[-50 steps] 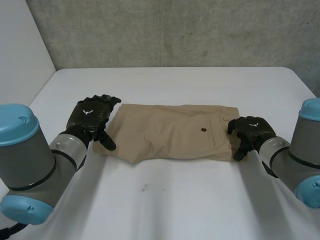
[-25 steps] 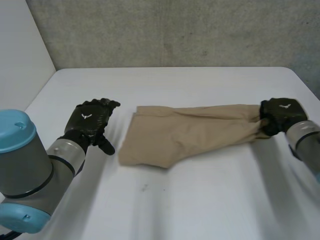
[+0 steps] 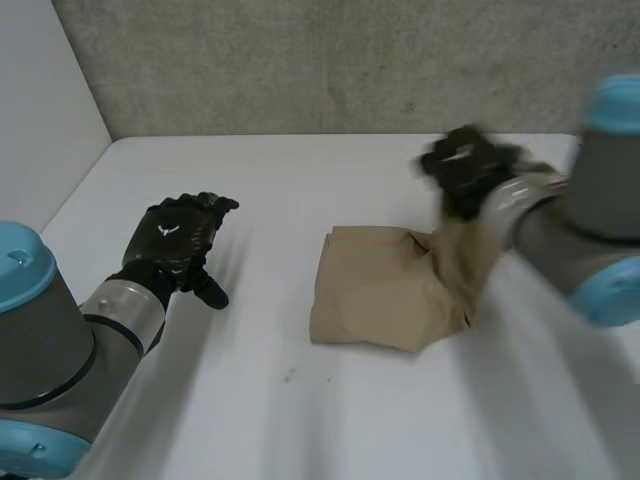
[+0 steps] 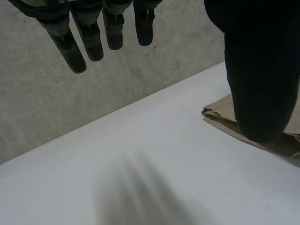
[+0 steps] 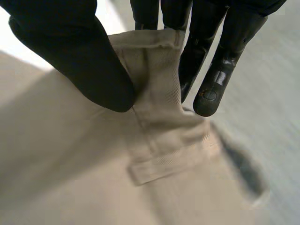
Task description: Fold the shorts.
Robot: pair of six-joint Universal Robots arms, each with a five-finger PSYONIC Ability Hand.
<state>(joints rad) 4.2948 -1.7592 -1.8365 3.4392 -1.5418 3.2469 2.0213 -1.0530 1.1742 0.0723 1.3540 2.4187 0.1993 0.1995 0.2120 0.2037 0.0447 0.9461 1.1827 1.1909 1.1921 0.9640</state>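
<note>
Right hand [image 3: 465, 170] is pinching the shorts [image 3: 375, 290] by one end, thumb against fingers, above the rest lying on the table [image 3: 330, 430] — I'd be lining edges up before releasing. Left hand [image 3: 178, 240] is hovering aside, fingers loose.

White table [image 3: 300, 420] lay bare between left hand [image 3: 178, 240] and bunched shorts [image 3: 375, 295]. Right hand [image 3: 462, 168], pinching the shorts' edge aloft, blocked the far-right side; near side free.
</note>
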